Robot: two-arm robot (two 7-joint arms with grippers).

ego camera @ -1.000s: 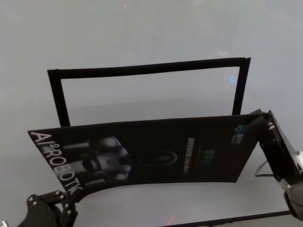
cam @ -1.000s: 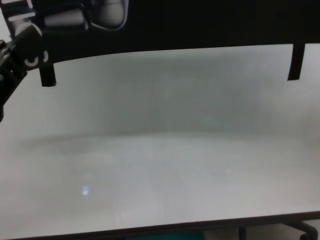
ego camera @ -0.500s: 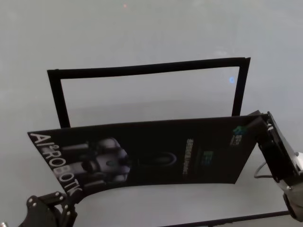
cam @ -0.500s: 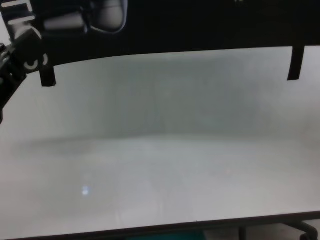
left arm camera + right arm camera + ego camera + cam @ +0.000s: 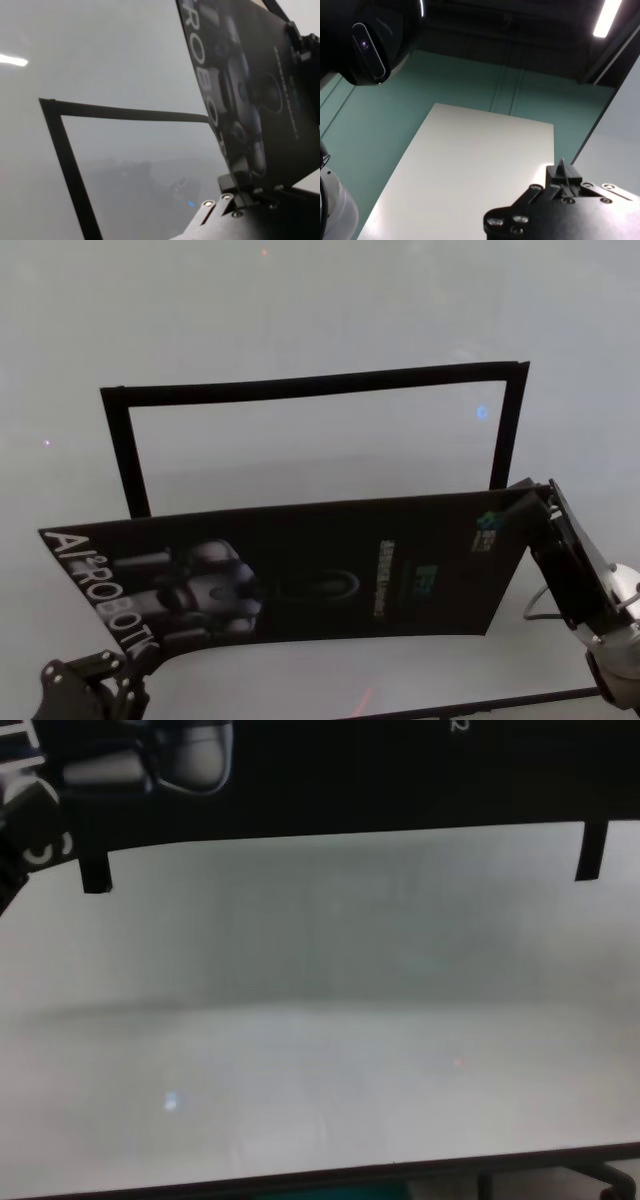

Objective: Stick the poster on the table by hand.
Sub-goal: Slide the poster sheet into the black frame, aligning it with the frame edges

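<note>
item: poster, aloft over counter, short of tape frame; left hand and right hand each pinching 1 end. your risk: uneven lowering creases it.

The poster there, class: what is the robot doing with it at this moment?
The robot holds the poster above the white table with both arms: the left gripper grips its lower left corner, the right gripper its upper right corner. The sheet hangs in the air, slightly bowed and not yet pressed down. Beyond it, black tape strips mark three sides of a rectangle on the table, probably where the poster is meant to go.
</note>
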